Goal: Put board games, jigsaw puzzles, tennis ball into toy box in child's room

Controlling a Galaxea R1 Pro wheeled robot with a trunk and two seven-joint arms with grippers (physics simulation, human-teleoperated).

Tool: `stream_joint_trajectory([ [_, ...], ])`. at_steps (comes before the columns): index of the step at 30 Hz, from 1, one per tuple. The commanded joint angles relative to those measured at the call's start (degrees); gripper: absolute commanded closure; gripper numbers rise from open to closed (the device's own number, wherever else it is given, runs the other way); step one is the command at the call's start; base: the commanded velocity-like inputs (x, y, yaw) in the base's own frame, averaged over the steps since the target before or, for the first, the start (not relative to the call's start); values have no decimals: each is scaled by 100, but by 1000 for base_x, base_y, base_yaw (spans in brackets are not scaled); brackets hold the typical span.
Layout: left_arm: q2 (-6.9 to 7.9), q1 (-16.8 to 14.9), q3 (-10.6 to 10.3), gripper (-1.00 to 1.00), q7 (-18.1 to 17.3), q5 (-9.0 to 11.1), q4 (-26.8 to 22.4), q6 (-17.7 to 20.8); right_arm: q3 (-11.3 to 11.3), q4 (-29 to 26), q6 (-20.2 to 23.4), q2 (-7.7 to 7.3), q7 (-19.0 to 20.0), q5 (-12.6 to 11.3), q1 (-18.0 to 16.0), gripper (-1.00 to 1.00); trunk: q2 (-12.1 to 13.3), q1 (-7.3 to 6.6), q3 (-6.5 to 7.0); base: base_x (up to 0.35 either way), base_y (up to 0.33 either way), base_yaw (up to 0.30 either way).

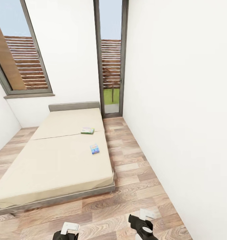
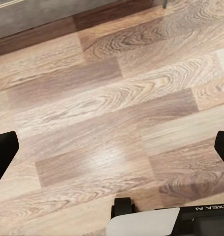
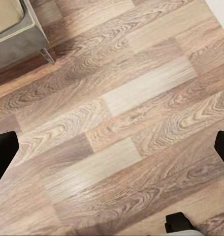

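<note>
I am facing the bed [image 1: 57,156], which carries two board games on its mattress: a green one [image 1: 87,130] near the headboard and a blue one [image 1: 94,148] closer to me, both well apart from my arms. Left gripper [image 2: 112,147] and right gripper [image 3: 112,147] hang low over the floor [image 1: 133,173], jaws spread wide, empty, ready for approach.

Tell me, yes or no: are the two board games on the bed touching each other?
No. In the head view the green board game and the blue board game lie apart on the bed, with bare mattress between them.
</note>
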Motion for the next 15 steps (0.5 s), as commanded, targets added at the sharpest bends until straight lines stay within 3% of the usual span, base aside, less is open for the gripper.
stream_joint_trajectory([
  [1,0,-5,49,-100,-21,-48,5,-20,47,-1,-23,-5,-40,-60,-7,-100,-12,3,-12,0,0,0],
  [15,-1,-5,51,-100,-21,-48,7,-26,41,4,-18,-5,-47,-61,-7,-100,-12,3,-12,28,-18,0],
])
